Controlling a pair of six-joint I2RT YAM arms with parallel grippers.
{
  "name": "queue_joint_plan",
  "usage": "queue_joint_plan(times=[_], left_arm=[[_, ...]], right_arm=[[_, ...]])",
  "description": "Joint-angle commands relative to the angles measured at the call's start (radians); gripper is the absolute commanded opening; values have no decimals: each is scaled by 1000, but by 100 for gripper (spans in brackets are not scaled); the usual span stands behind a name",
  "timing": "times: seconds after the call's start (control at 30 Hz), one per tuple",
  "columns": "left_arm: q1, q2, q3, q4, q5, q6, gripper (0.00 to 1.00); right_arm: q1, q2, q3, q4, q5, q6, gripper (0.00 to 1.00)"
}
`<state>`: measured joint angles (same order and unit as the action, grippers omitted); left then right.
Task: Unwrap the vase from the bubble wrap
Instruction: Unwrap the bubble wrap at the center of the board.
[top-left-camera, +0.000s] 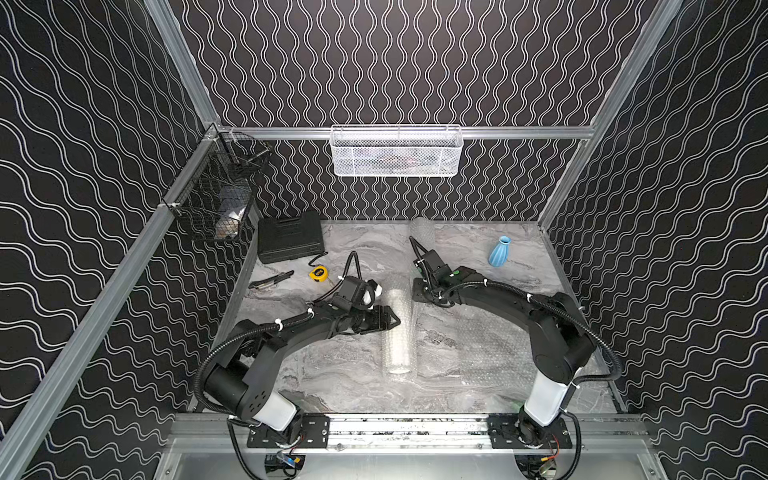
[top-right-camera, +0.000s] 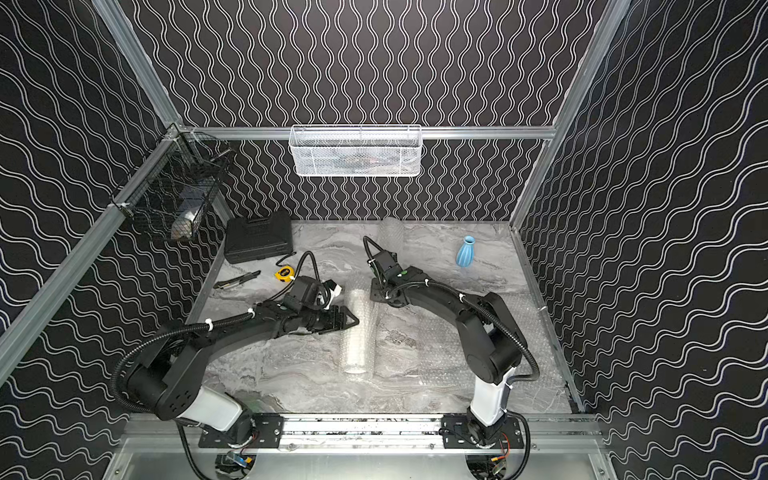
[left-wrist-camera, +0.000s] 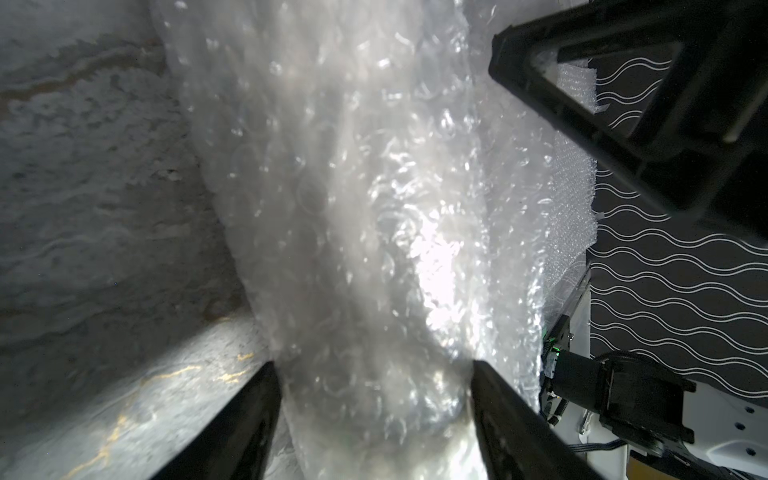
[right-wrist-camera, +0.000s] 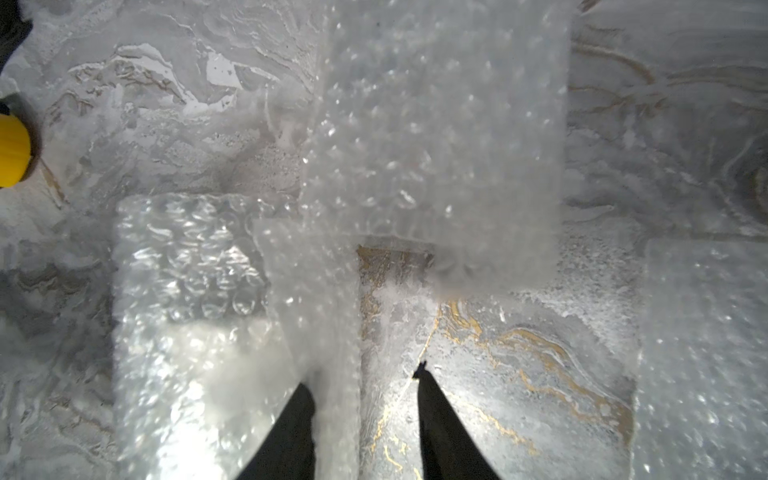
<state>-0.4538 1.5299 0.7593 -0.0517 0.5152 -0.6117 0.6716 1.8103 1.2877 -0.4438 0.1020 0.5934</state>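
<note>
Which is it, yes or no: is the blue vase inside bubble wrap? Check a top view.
No, the blue vase stands bare on the table, apart from the bubble wrap roll.

We can't tell what's inside the bubble wrap (top-left-camera: 398, 328) roll, only a pale blur in both top views. Left wrist view: wrap out of focus, left fingers (left-wrist-camera: 241, 428) cut off at the frame edge. We can't read white basket (top-left-camera: 395, 162) or black basket (top-left-camera: 208, 199) contents. Tape measure (right-wrist-camera: 12, 153) clipped in right wrist view.
</note>
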Motion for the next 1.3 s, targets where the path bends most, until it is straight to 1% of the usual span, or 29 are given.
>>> queue_joint_plan(times=[0.0,0.23,0.7,0.9,1.17,1.27], left_arm=[[-4,-7,-6,-61,-6,-1,73],[-4,-10,-10,-55,-4,-5,73],[-3,-4,-9,-42,-7,-14,73],[-3,-3,-7,-46,-12,-14,73],[-4,-6,-9,-46,-21,-20,73],[-4,-5,-11,-42,-20,-23,73]], right_arm=[[0,-21,-17,22,-101,-11,43],[3,-58,-43,-13,-175,-50,46],[31,-71,-51,-121,-248,-153,46],[44,-68,-39,-175,-213,-177,44],[69,-55,-6,-276,-124,-201,42],[78,-61,-5,-292,-134,-212,42]])
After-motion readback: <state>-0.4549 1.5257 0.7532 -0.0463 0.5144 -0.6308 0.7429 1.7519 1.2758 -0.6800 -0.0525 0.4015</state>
